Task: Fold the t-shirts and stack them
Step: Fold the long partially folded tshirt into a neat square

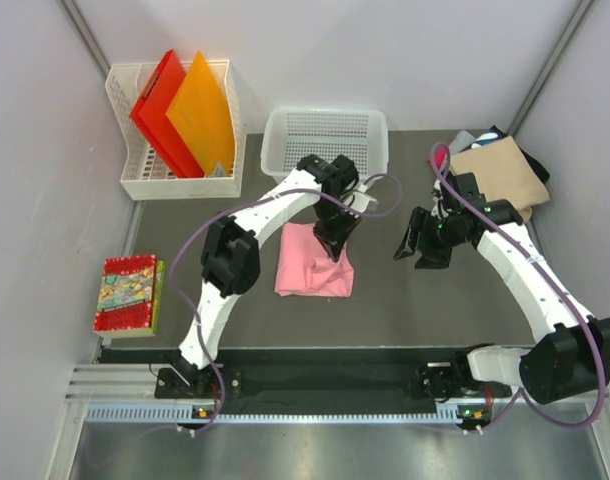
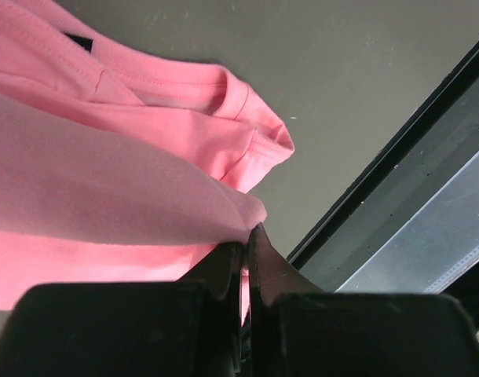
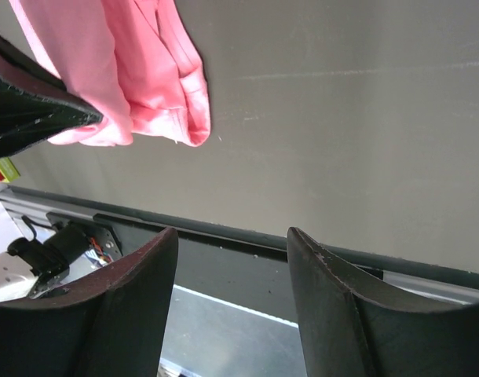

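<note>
At the far left a book [image 1: 130, 293] lies flat on the table [image 1: 405, 310]. Behind it a white rack [image 1: 125, 170] holds red and orange folders [image 1: 185, 110] standing on edge. A white basket [image 1: 325, 135] sits at the back, near the middle.

The pink shirt [image 1: 313, 270] lies partly folded at the table's centre, in front of the basket. The left gripper [image 1: 337, 245] is down at its back right corner. In the left wrist view its jaws are nearly closed, pinching a fold of the pink shirt [image 2: 106, 181] between the fingers [image 2: 224, 271] (collar and a sleeve hem show just beyond). The pinched cloth seems raised a little off the table, though the angle makes this hard to judge.

The right gripper [image 1: 417, 248] hangs over bare table just right of the shirt, apart from it. In its own view the jaws stand wide with nothing between them [image 3: 232, 236], and the pink shirt [image 3: 145, 71] lies beyond.

At the back right is a stack [image 1: 503, 172] of folded shirts, tan on top, with black and magenta edges showing beneath.
</note>
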Controlling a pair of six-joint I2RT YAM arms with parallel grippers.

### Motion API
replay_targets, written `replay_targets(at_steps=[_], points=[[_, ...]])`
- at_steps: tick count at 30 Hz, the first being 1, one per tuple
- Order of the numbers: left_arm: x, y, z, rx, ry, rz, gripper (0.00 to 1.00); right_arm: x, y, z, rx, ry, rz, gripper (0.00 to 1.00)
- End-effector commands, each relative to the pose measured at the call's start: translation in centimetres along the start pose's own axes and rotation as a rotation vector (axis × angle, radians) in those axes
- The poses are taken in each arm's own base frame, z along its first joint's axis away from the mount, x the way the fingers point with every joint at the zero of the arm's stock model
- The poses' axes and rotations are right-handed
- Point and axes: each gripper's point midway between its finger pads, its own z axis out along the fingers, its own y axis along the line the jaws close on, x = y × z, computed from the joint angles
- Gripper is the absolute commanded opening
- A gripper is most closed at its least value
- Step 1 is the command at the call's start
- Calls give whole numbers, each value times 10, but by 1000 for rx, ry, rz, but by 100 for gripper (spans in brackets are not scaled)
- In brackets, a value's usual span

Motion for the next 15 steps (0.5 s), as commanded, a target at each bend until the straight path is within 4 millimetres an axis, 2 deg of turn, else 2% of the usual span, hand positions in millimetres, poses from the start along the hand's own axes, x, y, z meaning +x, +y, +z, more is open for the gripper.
replay_targets(at_steps=[1, 4, 7, 8, 9, 12, 13, 14, 15], points=[[-13, -12, 6, 57, -17, 9, 19, -2, 2, -8, -24, -31, -7, 58], [-14, -13, 4, 56, -21, 12, 70, -3, 3, -11, -27, -35, -7, 58], [-15, -15, -14, 55, -55, 20, 77, -5, 5, -13, -30, -41, -6, 59], [-15, -15, -20, 52, -69, 18, 92, -5, 6, -13, -33, -43, -6, 59], [-15, -15, -34, 43, -100, 18, 99, -6, 7, -12, -37, -42, 0, 59], [-13, 0, -71, 31, -186, -16, 99, -8, 14, -9, -64, -39, 10, 59], [-10, 19, -86, 26, -219, -65, 99, -6, 18, -7, -86, -28, 9, 59], [-5, 23, -102, 29, -255, -82, 99, -8, 22, -3, -103, -31, 7, 60], [5, 35, -100, 31, -253, -122, 99, -7, 26, 3, -109, -15, 19, 60]])
